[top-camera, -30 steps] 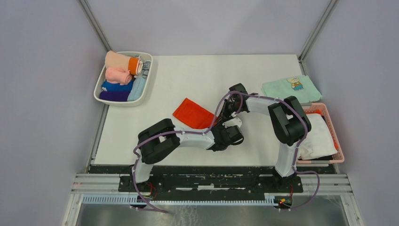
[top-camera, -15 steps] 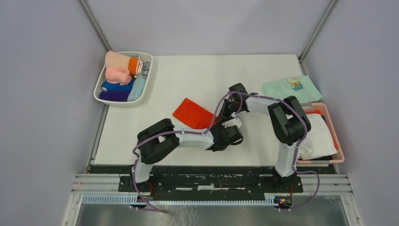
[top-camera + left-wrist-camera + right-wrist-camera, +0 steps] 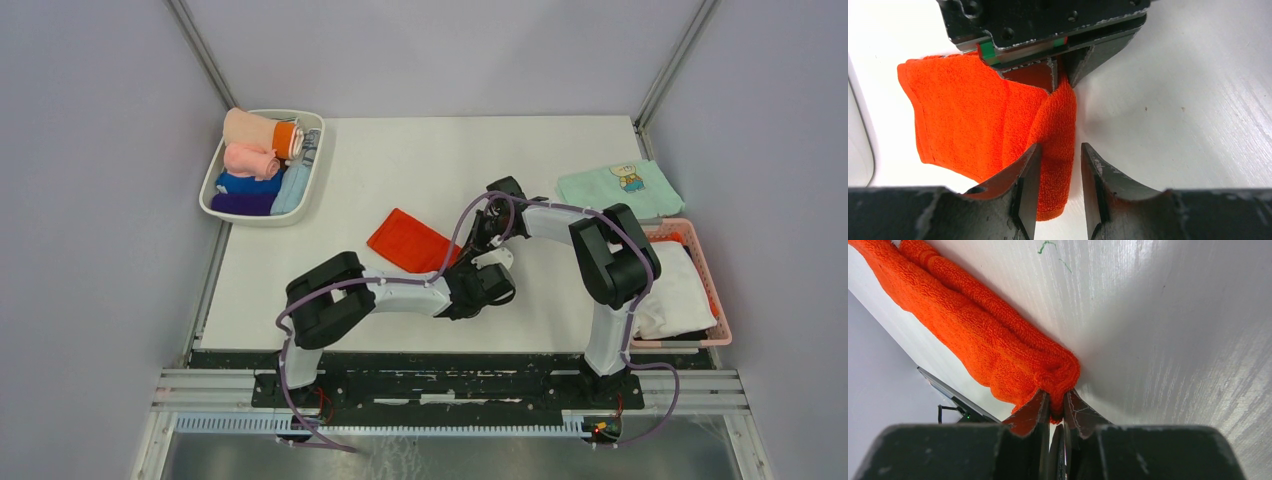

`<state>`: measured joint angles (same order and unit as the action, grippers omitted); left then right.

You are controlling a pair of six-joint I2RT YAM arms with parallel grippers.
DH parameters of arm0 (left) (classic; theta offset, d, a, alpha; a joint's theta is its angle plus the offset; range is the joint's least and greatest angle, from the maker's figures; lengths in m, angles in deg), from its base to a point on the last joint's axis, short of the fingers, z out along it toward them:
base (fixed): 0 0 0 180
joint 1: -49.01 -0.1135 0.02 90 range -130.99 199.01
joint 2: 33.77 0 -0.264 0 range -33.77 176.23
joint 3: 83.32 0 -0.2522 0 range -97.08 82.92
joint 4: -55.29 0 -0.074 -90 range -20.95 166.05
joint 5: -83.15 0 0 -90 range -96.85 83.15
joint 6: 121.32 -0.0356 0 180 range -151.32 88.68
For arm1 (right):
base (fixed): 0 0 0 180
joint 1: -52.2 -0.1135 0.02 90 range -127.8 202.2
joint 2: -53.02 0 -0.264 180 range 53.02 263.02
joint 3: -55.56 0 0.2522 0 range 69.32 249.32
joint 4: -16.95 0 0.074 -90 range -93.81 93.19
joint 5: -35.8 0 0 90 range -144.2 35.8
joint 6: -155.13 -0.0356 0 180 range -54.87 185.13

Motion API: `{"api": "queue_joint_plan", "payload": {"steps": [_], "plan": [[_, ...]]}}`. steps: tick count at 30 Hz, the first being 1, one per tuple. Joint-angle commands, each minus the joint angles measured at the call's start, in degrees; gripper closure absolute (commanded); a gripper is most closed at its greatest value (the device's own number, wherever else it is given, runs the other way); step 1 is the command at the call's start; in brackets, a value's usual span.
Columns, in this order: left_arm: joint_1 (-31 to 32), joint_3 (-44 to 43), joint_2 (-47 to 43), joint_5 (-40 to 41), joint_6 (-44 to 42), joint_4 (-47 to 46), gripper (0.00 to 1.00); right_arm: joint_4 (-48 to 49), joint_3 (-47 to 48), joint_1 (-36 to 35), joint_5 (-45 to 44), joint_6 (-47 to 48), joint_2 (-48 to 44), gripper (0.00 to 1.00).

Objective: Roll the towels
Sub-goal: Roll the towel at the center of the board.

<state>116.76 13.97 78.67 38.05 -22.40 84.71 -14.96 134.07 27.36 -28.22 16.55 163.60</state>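
White tabletop (image 3: 420, 160) held a tray (image 3: 204, 196) of rolled cloths (image 3: 252, 130) at far left, while mid-table the red-orange towel (image 3: 405, 240) lay with the left gripper (image 3: 1060, 152) slack astride its folded edge and the right gripper (image 3: 1056, 399) pinching its corner.

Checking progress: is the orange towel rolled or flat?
Mostly flat: the towel has one edge rolled, pinched by the right gripper; the rest lies spread.

text: 0 legible | labels, brands, signs — none readable

Mint-green cloth (image 3: 615, 188) (cartoon bear print) lies beside a pink basket (image 3: 708, 280), white bin (image 3: 209, 192) well apart.
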Motion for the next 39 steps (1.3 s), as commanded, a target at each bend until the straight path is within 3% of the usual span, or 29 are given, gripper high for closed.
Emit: {"api": "queue_joint_plan", "payload": {"steps": [1,11,20,27,36,39], "plan": [[-0.92,0.04,-0.42,0.91,-2.07,-1.85,0.58,-1.01,1.74,0.04,-0.05,0.64,0.51,0.81],[-3.75,1.95,0.54,-3.25,3.36,2.12,0.58,0.7,1.44,0.17,0.57,0.75,-0.29,0.78],[-8.66,8.02,-3.72,-16.45,10.57,0.72,0.59,6.67,1.12,0.81,3.35,0.32,-3.78,0.56],[-14.7,12.51,-6.88,-27.57,13.93,-2.69,0.6,13.11,-2.76,1.86,4.83,-1.8,-6.19,0.47],[-20.76,16.14,-8.7,-40.53,17.99,-7.5,0.64,22.97,-6.47,1.91,8.12,-6.58,-3.22,0.45],[-21.27,16.25,-8.82,-41.22,18.32,-7.54,0.64,25.33,-6.05,1.82,8.83,-7.98,-1.78,0.45]]}}
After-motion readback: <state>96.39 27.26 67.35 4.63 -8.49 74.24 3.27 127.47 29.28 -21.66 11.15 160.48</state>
